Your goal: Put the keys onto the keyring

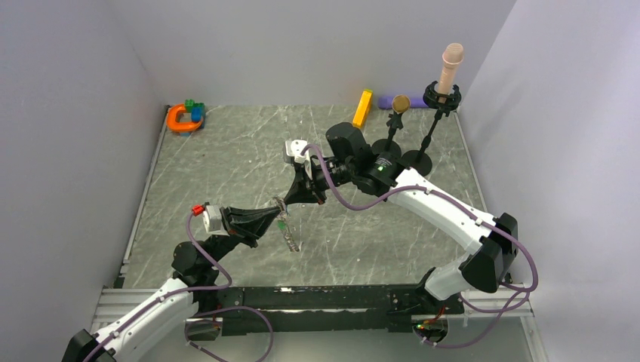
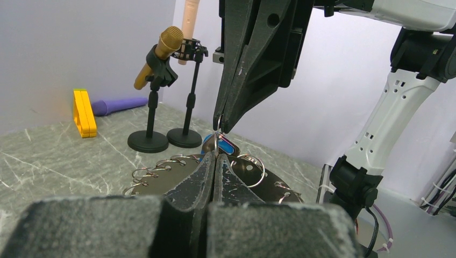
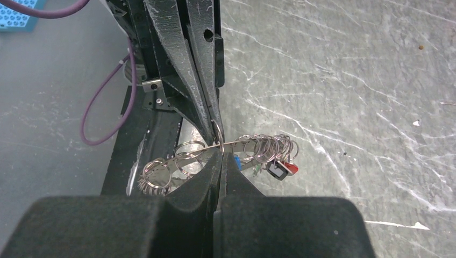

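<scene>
Left pincer [image 1: 273,212], right pincer [image 1: 296,194], keyring [image 1: 290,235] gripped between

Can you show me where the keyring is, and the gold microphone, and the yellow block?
keyring [image 2: 166,181], left wrist view, on its flat silvery face.
gold microphone [image 2: 171,37], left wrist view, on its round head.
yellow block [image 1: 363,108], top external view, on its middle.

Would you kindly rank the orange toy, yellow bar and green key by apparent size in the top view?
1. orange toy, the broadest.
2. yellow bar, about as long but much narrower.
3. green key, by far the smallest, though held up nearer the camera.
</scene>
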`<state>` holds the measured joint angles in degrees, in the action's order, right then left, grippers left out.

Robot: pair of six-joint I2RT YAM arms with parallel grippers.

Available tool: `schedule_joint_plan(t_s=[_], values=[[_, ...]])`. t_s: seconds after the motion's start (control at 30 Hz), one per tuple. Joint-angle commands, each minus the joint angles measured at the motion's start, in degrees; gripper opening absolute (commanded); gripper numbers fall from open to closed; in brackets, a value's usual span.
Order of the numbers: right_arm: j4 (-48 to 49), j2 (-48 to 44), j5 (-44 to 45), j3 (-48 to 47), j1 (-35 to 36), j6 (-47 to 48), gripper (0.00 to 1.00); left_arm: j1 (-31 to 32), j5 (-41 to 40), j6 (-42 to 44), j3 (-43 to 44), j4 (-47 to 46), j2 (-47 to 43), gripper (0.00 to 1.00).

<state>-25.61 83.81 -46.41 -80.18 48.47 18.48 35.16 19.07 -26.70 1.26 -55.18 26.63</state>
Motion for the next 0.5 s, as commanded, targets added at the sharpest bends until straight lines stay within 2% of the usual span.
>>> schedule_joint_plan(t_s=[0.0,0.47], values=[[0.3,-0.5,1.3,-0.6,-0.1,0.9,0.00,-0.1,0.8,-0.5,1.8,-5.3,-0.3,0.00],[0.4,-0.7,-0.3,-0.1,-0.1,0.8,0.00,-0.1,1.8,-0.9,2.0,-6.2,0.4,0.00]])
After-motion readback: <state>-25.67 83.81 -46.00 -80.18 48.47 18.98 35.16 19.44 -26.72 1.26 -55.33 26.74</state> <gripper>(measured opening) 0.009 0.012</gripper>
